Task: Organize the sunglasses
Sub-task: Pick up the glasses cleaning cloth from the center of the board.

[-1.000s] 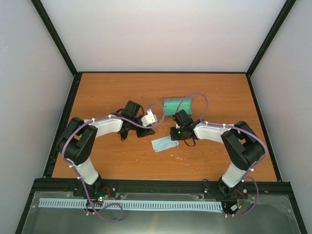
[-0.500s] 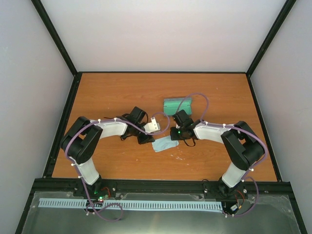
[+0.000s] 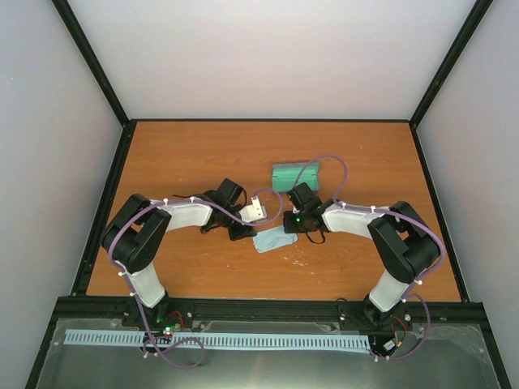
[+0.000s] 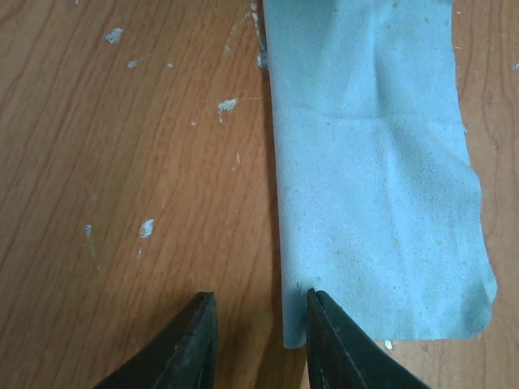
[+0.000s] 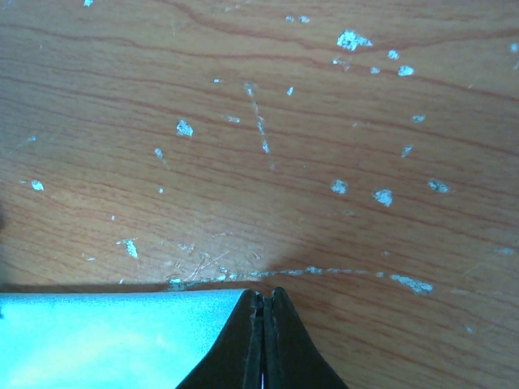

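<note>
left gripper (image 4: 259,297) spread astride cloth (image 4: 381,186) edge, right gripper (image 5: 263,295) pressed together, green case (image 3: 296,175) overhead only

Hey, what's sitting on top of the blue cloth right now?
Nothing lies on the cloth where it shows; it is bare, with one finger of the left claw at its edge. The corner beneath the shut right claw is hidden.
</note>
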Available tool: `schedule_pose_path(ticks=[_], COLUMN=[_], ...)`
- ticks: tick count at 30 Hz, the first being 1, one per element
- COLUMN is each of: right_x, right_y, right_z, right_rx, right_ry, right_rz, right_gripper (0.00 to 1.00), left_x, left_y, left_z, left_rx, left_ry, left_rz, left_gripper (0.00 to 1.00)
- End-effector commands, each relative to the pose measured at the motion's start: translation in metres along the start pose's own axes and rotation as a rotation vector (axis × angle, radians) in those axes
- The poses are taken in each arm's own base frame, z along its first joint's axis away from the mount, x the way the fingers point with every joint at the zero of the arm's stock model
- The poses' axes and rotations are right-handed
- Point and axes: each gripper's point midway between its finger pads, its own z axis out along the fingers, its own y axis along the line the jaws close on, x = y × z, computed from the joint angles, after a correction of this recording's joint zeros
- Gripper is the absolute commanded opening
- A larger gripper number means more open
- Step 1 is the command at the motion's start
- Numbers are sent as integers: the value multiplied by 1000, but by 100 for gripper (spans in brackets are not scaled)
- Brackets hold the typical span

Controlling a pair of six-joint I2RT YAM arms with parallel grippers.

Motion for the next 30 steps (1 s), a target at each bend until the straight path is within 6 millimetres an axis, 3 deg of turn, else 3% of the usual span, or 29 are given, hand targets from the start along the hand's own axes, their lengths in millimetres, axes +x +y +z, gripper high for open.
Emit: schedule_pose_path(ticks=[1, 8, 15, 18, 30], right_x=[56, 57, 57, 57, 37], right_y=[-37, -38, -37, -37, -46], right_z=[12, 12, 12, 12, -1], right_rx=[140, 142, 137, 134, 195], right_ry=[178, 180, 179, 178, 67], right_rz=[16, 17, 20, 22, 43], right_gripper=[3, 3, 3, 3, 3], left_x=[10, 19, 22, 22, -22], left_y=[-14, -25, -37, -38, -5], left_z=[0, 3, 9, 10, -1], left_rx=[37, 62, 95, 94, -34], left_ry=[28, 44, 51, 52, -46], left_rz=[0, -10, -12, -10, 54], left_gripper=[32, 22, 3, 1, 0])
